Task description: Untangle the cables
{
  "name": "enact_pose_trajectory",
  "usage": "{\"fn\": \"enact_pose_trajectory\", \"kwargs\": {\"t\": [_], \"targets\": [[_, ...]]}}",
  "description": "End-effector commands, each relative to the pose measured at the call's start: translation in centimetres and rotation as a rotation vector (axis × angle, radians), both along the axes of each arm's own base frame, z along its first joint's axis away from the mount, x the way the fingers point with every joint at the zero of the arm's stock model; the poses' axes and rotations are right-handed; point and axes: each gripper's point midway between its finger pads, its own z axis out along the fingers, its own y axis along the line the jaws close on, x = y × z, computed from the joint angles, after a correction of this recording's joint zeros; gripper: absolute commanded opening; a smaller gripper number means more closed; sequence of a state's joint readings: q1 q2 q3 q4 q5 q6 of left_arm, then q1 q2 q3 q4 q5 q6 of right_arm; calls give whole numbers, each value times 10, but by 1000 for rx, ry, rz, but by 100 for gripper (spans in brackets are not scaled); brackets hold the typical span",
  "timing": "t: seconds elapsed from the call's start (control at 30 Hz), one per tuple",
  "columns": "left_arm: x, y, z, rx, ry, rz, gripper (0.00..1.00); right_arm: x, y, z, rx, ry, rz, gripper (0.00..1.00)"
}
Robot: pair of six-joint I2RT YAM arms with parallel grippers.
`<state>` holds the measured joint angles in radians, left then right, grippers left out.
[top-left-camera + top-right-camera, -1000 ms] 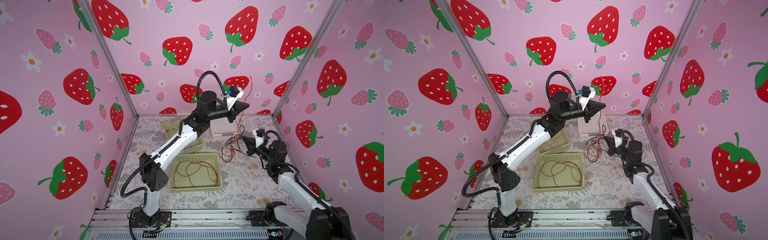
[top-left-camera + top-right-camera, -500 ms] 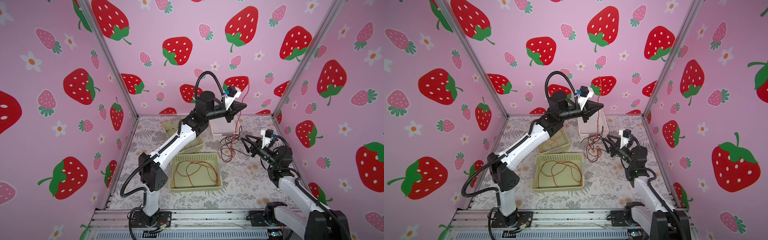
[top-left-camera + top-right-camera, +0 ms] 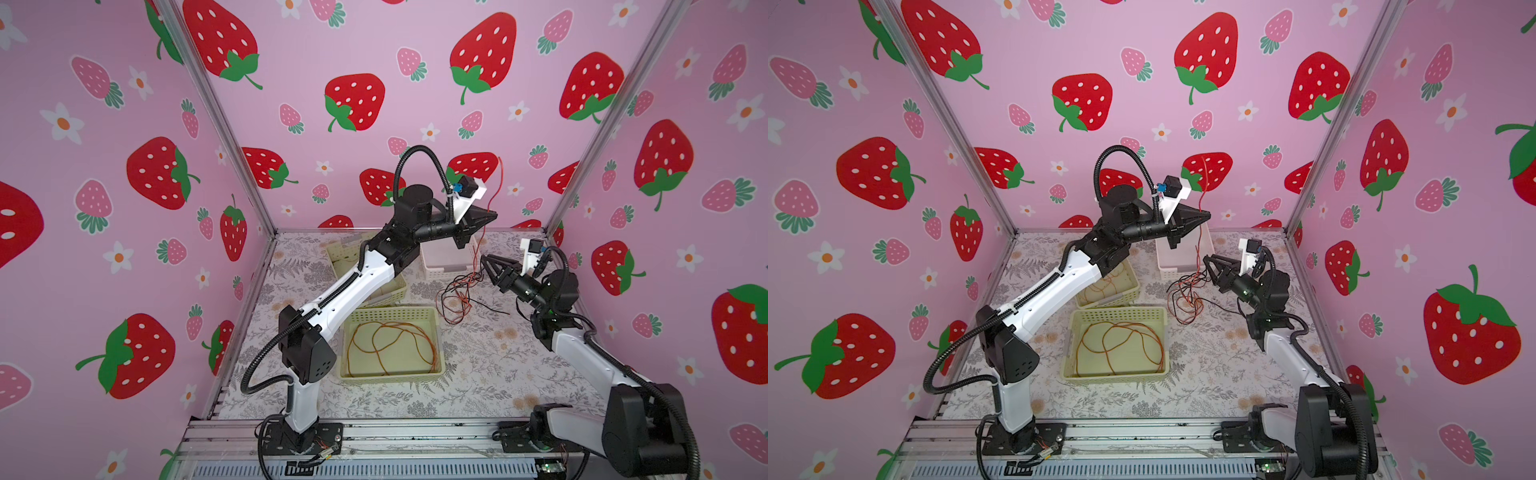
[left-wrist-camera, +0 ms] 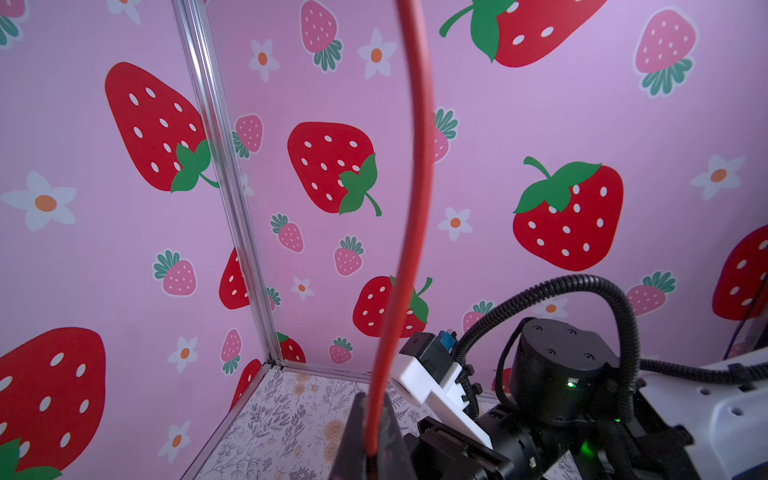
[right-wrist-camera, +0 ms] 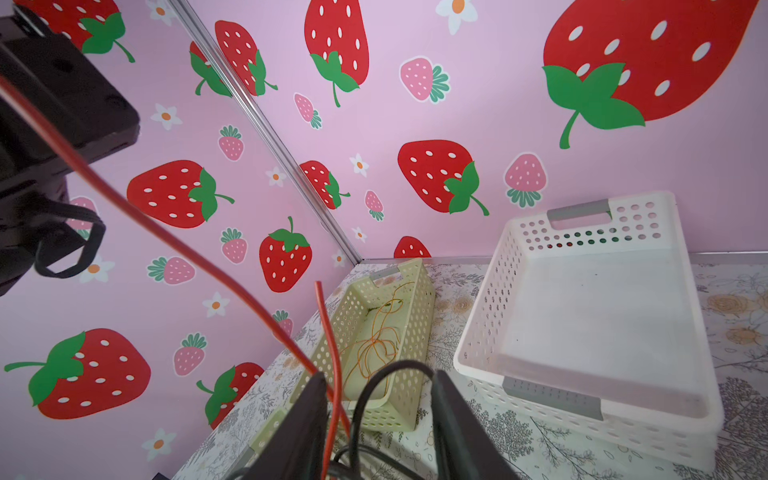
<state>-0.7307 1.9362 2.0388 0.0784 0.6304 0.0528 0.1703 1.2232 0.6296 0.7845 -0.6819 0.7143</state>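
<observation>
**Student:** Where are the cables, and how do they look?

**Tutor:** They are all very thin wires. A red wire [image 4: 423, 166] rises from the left claw [image 3: 490, 216], arcs above it and hangs down to a loose tangle [image 3: 457, 295] of red and black wires. The tangle lies on the flowered table [image 3: 478, 365], between the white basket [image 3: 440, 270] and the right claw [image 3: 487, 268]. Orange wire [image 3: 390, 345] lies coiled in the near green basket [image 3: 390, 376]. More orange wire [image 5: 374, 345] lies in the far green basket [image 3: 340, 253].

**Student:** And the claws?

**Tutor:** The left claw is pressed together, pinching the red wire, and is raised above the white basket. The right claw has its jaws spread. In the right wrist view, red strands and a black loop pass between its fingers [image 5: 316, 399] without being gripped.

**Student:** What differs from a second ago?

**Tutor:** The right claw was then nearly closed and sat lower, at the tangle's edge. Now it is tipped upward and spread. The left claw keeps about the same place and the same pinch.

**Student:** What are the counts?

**Tutor:** There are two arms, two claws and three baskets, one white and two green. There are two heaps of orange wire. The strands in the tangle overlap too much to count.
</observation>
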Motion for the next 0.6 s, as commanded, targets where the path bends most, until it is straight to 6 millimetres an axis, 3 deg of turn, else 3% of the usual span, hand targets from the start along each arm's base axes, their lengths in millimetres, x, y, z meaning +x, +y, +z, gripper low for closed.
{"fn": "enact_pose_trajectory", "kwargs": {"t": [0.0, 0.13, 0.3, 0.43, 0.57], "targets": [[-11, 4, 19, -37, -56, -21, 0, 4, 6, 9, 25, 7, 20, 40], [-9, 3, 17, -36, -58, -12, 0, 13, 11, -7, -10, 82, 33, 29], [-2, 13, 24, -43, -81, 33, 0, 17, -3, -25, -52, 121, -58, 0], [9, 35, 35, -65, -95, 95, 0, 27, -37, -52, -132, 175, -202, 0], [19, 63, 46, -83, -105, 159, 0, 33, -80, -97, -174, 281, -313, 0]]}}
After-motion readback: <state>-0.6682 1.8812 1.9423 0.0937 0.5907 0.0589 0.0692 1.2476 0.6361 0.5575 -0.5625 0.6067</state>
